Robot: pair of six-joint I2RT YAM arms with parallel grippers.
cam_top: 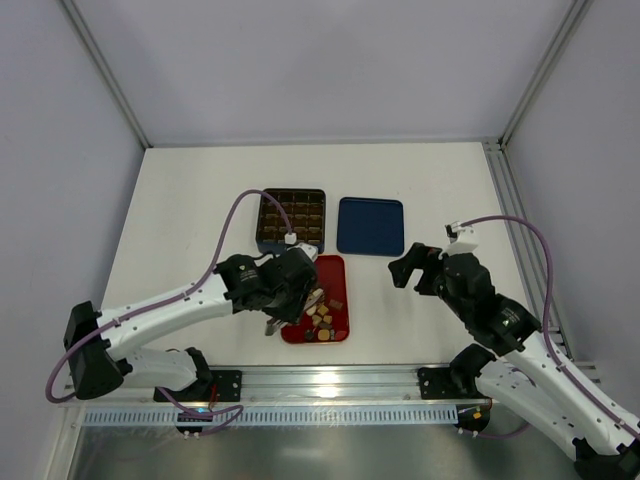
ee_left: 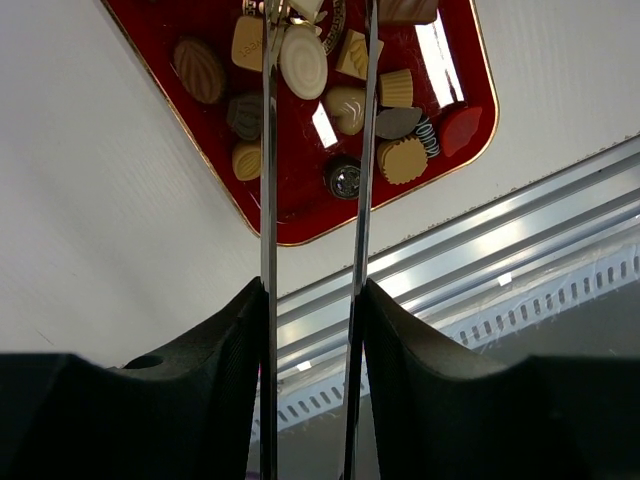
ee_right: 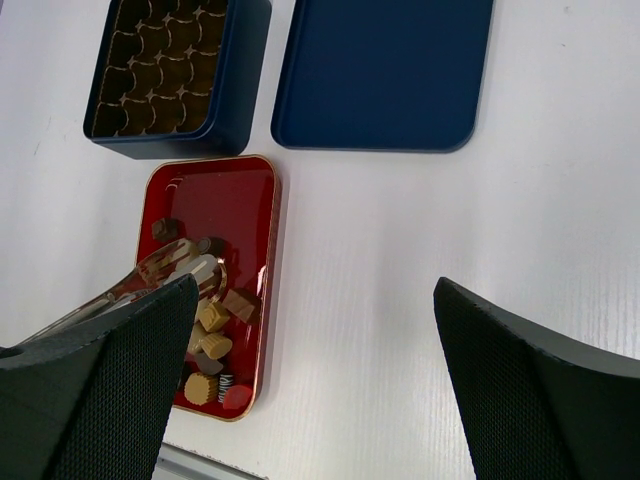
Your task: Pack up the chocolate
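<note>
Above the red tray (cam_top: 333, 330) of chocolate (ee_left: 350, 108), the left gripper (ee_left: 316, 298) gripped metal tongs (ee_left: 268, 150), while the right gripper (ee_right: 310, 330) hung released.

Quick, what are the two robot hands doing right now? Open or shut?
Left gripper: thin metal tongs over the red tray, slightly apart; a grip on a chocolate cannot be told.
Right gripper: open wide, holding nothing.

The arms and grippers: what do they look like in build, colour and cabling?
Both arms have white link shells with black joints and black bases. A purple cable loops along each. The left gripper holds long, thin, shiny metal tongs between broad black textured fingers; the right gripper has the same broad black textured fingers.
</note>
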